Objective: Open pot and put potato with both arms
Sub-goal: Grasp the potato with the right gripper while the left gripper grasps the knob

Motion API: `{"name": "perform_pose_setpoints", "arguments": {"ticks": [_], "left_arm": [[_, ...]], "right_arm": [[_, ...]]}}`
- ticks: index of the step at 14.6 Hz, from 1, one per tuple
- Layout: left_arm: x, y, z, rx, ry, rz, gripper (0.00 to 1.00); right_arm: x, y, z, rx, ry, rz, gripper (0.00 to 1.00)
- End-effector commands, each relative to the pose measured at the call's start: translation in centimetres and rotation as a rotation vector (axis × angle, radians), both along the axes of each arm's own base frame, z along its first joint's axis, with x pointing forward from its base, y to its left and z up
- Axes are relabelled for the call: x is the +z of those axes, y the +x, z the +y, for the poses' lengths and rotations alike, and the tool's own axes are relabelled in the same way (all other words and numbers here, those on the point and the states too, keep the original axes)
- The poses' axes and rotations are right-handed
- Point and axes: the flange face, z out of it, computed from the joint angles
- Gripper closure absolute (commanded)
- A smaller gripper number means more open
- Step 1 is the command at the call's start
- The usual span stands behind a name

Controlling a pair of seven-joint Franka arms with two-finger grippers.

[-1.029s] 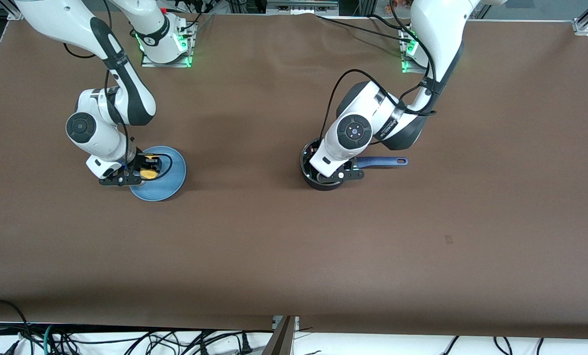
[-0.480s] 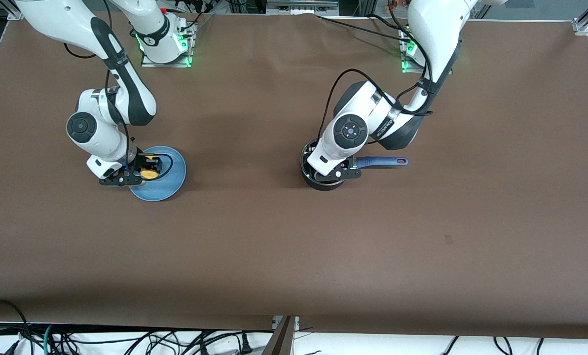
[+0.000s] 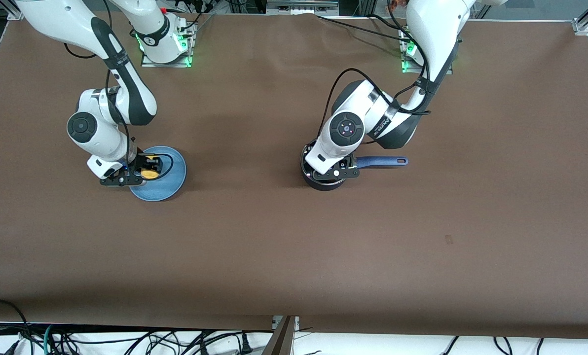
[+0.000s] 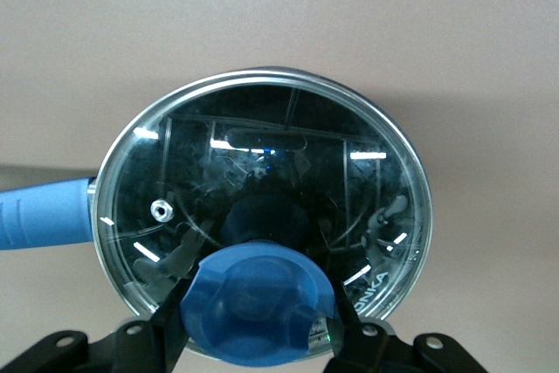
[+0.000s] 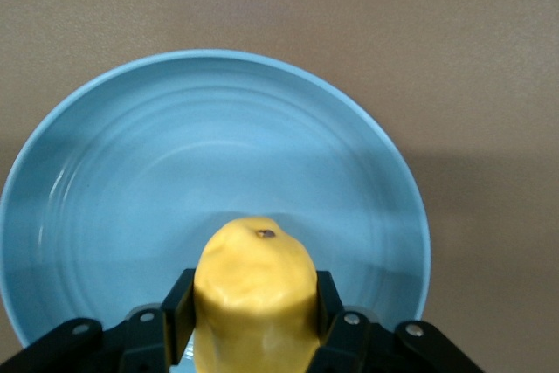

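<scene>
Both arms are on their targets! Left gripper sits low over the saucepan, fingers flanking the lid's blue knob, apparently touching it. Right gripper has its fingers pressed on the potato over the light-blue plate. Risks: that rounded knob slipping on the lift, tilting the glass lid; a smooth potato squirting free mid-carry.

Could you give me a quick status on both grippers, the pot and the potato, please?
Left gripper at the lid knob, fingers either side; lid on the pot. Right gripper shut on the potato over the blue plate. Nothing in the way.
</scene>
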Motion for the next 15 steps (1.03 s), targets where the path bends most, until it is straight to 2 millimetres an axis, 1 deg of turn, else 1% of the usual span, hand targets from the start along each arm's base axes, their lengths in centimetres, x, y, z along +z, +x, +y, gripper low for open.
{"name": "perform_pose_setpoints", "arguments": {"ticks": [1,2,3,4,7,8,10,12,14,15], "left_arm": [[-0.2,-0.5,-0.2,-0.013,0.026,-0.009,0.46],[-0.2,-0.5,-0.2,-0.013,0.027,-0.007,0.51],[-0.2,-0.5,-0.2,-0.013,0.028,-0.006,0.53],[-0.1,-0.5,-0.1,-0.012,0.029,-0.005,0.60],[0.5,-0.5,0.1,-0.009,0.034,-0.002,0.69],[1.3,-0.5,0.3,-0.009,0.042,0.009,0.79],[2.9,-0.5,0.9,-0.010,0.052,0.020,0.85],[4.3,-0.6,1.5,-0.009,0.063,0.029,0.95],[5.7,-0.4,2.3,-0.011,0.064,0.032,1.00],[6.6,0.1,3.3,-0.004,0.064,0.031,1.00]], "right_arm": [[0.4,0.0,0.3,-0.007,0.010,-0.022,0.54],[0.7,0.2,0.4,-0.001,0.010,-0.028,0.54],[1.0,0.3,0.5,-0.001,0.010,-0.033,0.54],[1.3,0.4,0.5,0.001,0.011,-0.039,0.54],[2.6,0.9,1.3,0.017,0.017,-0.058,0.54],[3.0,1.0,1.3,0.018,0.018,-0.066,0.54],[3.5,1.3,1.4,0.024,0.019,-0.076,0.54],[4.2,1.4,2.3,0.040,0.024,-0.079,0.54],[5.3,1.6,2.9,0.049,0.028,-0.096,0.54],[6.1,1.7,4.4,0.071,0.038,-0.105,0.54]]}}
